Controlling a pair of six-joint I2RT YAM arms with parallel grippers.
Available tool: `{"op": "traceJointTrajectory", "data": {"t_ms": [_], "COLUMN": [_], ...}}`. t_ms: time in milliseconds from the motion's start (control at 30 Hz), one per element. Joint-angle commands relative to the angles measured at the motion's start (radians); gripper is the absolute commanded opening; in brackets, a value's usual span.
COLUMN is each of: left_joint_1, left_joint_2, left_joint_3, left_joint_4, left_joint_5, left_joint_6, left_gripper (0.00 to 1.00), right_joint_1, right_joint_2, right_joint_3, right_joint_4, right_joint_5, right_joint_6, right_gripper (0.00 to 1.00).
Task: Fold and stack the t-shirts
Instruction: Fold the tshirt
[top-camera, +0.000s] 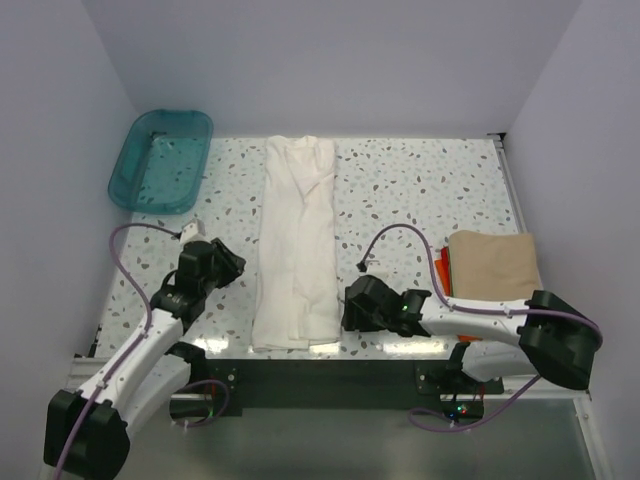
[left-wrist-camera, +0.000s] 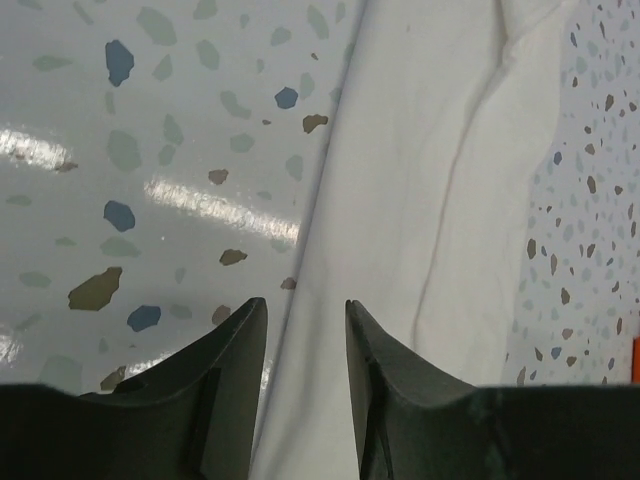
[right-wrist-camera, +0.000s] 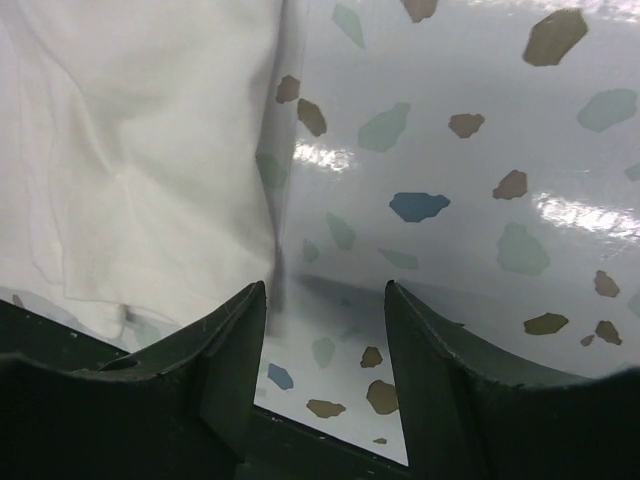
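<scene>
Off-white t-shirt (top-camera: 296, 240) folded lengthwise, left gripper (left-wrist-camera: 303, 308) narrowly parted, right gripper (right-wrist-camera: 322, 292) parted wider

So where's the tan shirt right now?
In the overhead view, the tan shirt lies folded at the table's right edge, on an orange-red shirt, beside the right arm.

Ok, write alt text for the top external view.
An off-white t-shirt, folded into a long strip, lies down the middle of a speckled table, with the left gripper and right gripper flanking its near half. A folded tan t-shirt lies at right; a teal tub sits far left.
</scene>
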Motion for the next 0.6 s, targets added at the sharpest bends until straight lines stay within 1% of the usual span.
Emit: {"op": "traceJointTrajectory", "data": {"t_ms": [0,233,333,433,467,533,567], "left_joint_1": [-0.009,-0.021,-0.026,-0.035,-0.038,-0.049,-0.064], "left_joint_2": [-0.101,-0.172,-0.184,-0.180,-0.177,-0.157,-0.152], "left_joint_3": [-0.065,-0.127,-0.145,-0.153,-0.154,-0.156,-0.156], "left_joint_4": [-0.049,-0.111,-0.111,-0.096,-0.091,-0.076,-0.071], "left_joint_5": [-0.048,-0.095,-0.101,-0.080,-0.066,-0.051,-0.035], "left_joint_6": [-0.063,-0.146,-0.154,-0.151,-0.149,-0.140,-0.137], "left_gripper": [0.41,0.40,0.39,0.38,0.38,0.38,0.38], "right_joint_1": [0.037,0.128,0.142,0.145,0.147,0.147,0.147], "right_joint_2": [0.009,0.087,0.104,0.117,0.117,0.100,0.092], "right_joint_3": [-0.009,0.022,0.011,0.005,0.005,-0.003,-0.011], "right_joint_4": [0.084,0.089,0.094,0.071,0.054,0.029,-0.003], "right_joint_5": [0.001,0.052,0.055,0.055,0.054,0.058,0.063], "right_joint_6": [0.021,0.079,0.101,0.102,0.096,0.076,0.072], "right_gripper": [0.55,0.55,0.51,0.37,0.29,0.21,0.14]}}
